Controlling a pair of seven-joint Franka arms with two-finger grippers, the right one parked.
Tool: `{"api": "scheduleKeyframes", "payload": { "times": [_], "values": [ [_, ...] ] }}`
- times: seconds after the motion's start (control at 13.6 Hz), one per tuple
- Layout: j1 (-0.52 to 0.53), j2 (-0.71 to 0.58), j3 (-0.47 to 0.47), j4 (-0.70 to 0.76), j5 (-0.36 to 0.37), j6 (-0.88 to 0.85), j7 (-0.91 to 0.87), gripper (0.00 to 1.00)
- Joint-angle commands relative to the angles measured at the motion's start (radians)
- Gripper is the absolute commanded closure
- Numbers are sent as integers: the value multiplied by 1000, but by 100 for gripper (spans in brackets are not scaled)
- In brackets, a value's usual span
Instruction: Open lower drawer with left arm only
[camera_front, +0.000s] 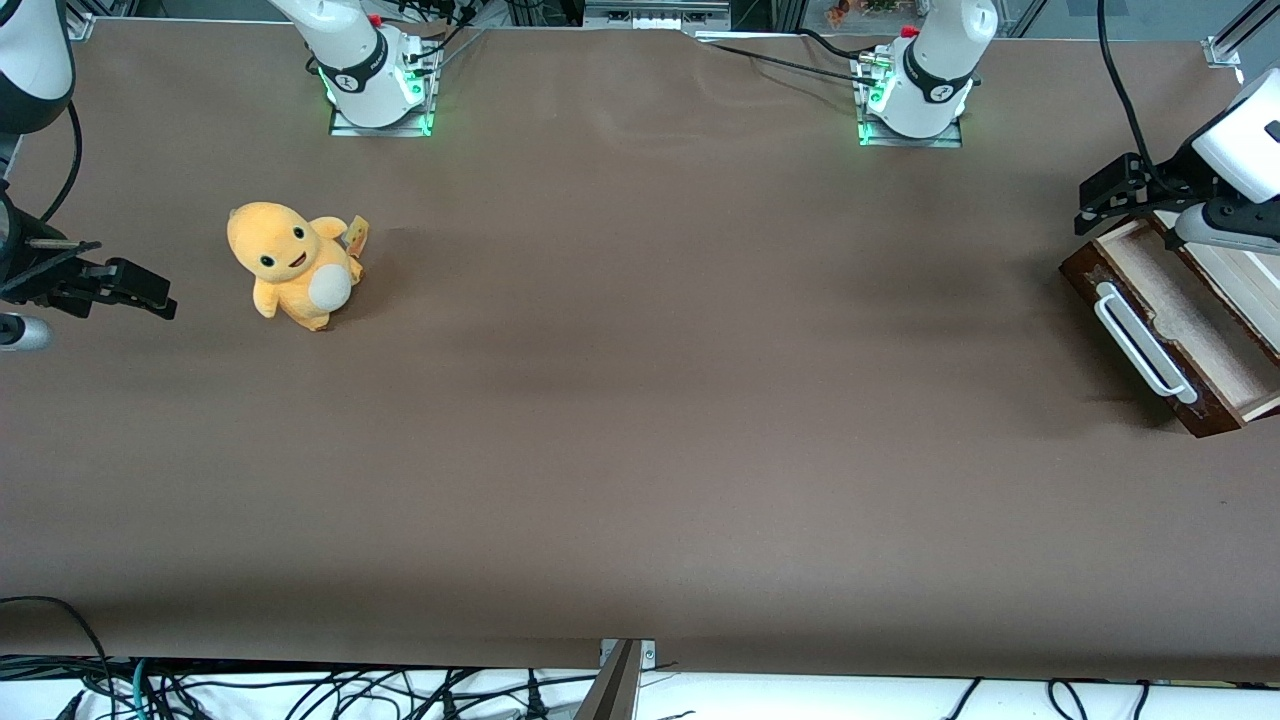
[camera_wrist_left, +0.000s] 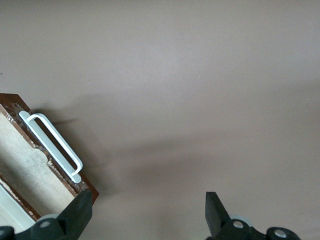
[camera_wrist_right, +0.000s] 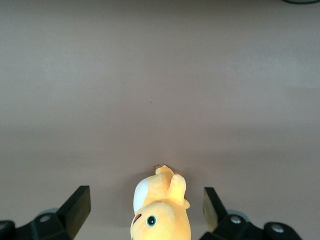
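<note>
Lower drawer (camera_front: 1165, 320) already pulled out, pale inside showing; gripper (camera_wrist_left: 145, 215) above it, fingers apart, gripping nothing

I'm seeing the left arm (camera_front: 1235, 135) showing as glossy white shells over a dark grey joint, a black cable (camera_front: 1120, 90) hanging loose above it. Its hand (camera_wrist_left: 147, 217) is showing matte black, two blunt wedge fingers (camera_wrist_left: 80, 210) spread apart, with round silver screws at their roots.
</note>
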Motion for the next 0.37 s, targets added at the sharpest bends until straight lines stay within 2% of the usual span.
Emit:
{"api": "scheduleKeyframes", "payload": {
  "times": [0.0,0.3],
  "values": [
    [-1,-15,-1,-13,34,-14,24,0],
    [-1,-15,1,-14,34,-34,23,0]
  ]
}}
